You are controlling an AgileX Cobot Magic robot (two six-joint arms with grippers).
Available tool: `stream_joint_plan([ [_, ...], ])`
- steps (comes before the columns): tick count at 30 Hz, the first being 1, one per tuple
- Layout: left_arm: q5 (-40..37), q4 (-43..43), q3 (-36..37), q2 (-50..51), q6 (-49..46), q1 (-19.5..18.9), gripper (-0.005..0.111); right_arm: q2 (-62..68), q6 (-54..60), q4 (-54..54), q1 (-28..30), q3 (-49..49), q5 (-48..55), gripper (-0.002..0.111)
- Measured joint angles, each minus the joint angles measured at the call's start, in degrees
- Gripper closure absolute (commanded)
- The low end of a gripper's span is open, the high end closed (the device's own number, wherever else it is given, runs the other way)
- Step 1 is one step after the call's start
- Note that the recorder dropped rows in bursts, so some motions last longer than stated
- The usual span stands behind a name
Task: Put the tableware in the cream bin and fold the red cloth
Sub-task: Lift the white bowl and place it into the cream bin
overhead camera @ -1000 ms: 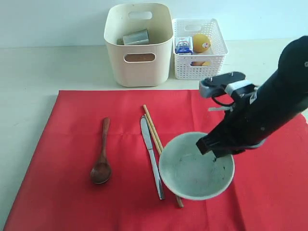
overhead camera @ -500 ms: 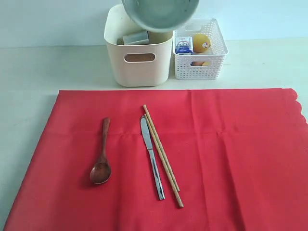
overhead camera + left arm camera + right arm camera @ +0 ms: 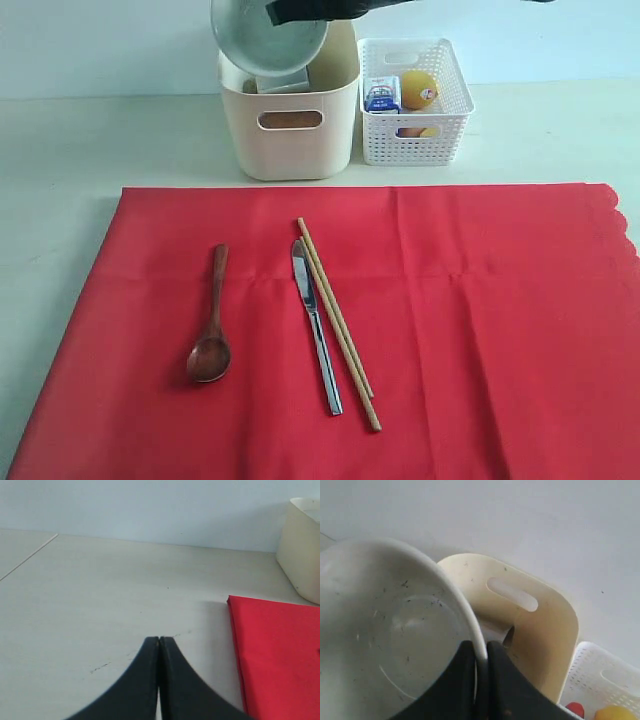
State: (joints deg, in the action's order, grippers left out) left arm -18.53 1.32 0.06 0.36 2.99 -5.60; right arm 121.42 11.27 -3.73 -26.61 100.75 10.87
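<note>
My right gripper (image 3: 481,649) is shut on the rim of the pale bowl (image 3: 265,38), holding it tilted over the cream bin (image 3: 290,140). A steel cup (image 3: 292,80) sits inside the bin, partly hidden by the bowl. On the red cloth (image 3: 480,320) lie a brown wooden spoon (image 3: 211,330), a steel knife (image 3: 315,322) and wooden chopsticks (image 3: 337,320). My left gripper (image 3: 159,641) is shut and empty over bare table, beside a corner of the red cloth (image 3: 280,650) and the cream bin's wall (image 3: 302,545).
A white lattice basket (image 3: 445,125) stands right of the bin, holding an orange (image 3: 418,88) and a milk carton (image 3: 382,95). The cloth's scalloped edge (image 3: 620,215) is at the far right. Pale tabletop (image 3: 100,140) surrounds the cloth.
The right arm lifted the bowl off the cloth and carried it up and back. It has since moved left and lower, over the cream bin.
</note>
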Motion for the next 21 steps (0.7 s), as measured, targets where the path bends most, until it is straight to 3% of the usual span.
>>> stream_joint_plan([
  [5,0.0,0.0,0.0,0.0,0.0,0.0,0.105,1.5,0.0,0.0,0.0,0.4,-1.6,0.105],
  [16,0.0,0.0,0.0,0.0,0.0,0.0,0.105,3.1,-1.1,0.0,0.0,0.6,-2.8,0.056],
  [21,0.0,0.0,0.0,0.0,0.0,0.0,0.105,3.1,-1.4,0.0,0.0,0.6,-2.8,0.049],
])
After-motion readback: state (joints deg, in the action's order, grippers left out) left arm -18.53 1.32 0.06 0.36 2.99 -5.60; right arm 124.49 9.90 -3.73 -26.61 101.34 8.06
